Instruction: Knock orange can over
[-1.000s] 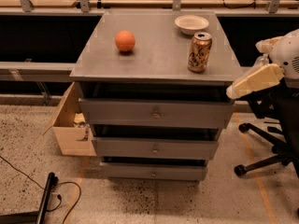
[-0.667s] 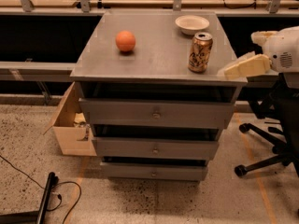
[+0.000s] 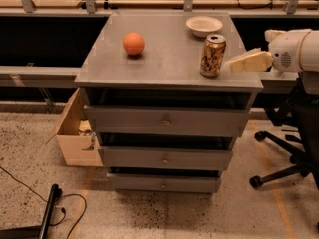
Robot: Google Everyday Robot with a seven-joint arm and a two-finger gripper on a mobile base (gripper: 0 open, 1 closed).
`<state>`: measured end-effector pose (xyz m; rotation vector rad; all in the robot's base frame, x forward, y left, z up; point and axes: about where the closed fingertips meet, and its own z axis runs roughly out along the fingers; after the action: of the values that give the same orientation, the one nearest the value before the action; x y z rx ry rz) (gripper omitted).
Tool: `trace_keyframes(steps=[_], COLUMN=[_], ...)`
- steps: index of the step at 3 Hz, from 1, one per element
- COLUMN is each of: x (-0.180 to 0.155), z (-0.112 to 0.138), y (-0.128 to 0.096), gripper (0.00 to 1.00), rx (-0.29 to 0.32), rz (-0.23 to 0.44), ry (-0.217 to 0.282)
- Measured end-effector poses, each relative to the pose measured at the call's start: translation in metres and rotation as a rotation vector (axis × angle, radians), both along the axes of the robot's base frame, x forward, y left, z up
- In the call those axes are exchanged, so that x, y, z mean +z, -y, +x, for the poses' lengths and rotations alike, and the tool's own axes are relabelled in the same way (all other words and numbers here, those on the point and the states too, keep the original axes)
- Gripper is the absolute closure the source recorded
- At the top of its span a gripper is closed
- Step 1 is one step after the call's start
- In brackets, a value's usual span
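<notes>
The orange can (image 3: 213,56) stands upright near the right front of the grey cabinet top (image 3: 169,59). It is golden-orange with dark and white print and a silver top. My gripper (image 3: 234,63) comes in from the right at the can's height. Its cream fingertips sit just right of the can, very close to its side. The white arm housing (image 3: 294,50) is behind it, off the cabinet's right edge.
A round orange ball (image 3: 133,44) lies on the left of the cabinet top. A shallow white bowl (image 3: 204,25) sits at the back right, behind the can. A black office chair (image 3: 291,148) stands to the right, a cardboard box (image 3: 75,133) to the left on the floor.
My gripper has moved level, from off the cabinet's right edge to right beside the can. The can still stands upright.
</notes>
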<state>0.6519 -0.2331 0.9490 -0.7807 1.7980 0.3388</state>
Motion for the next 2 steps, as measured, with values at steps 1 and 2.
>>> trace_keyframes(steps=[1,2], x=[-0.014,-0.023], z=[0.001,0.016], y=[-0.007,-0.017], gripper=[0.0,0.0], rx=[-0.012,-0.023], rz=[0.033,0.104], ry=[-0.015,0.013])
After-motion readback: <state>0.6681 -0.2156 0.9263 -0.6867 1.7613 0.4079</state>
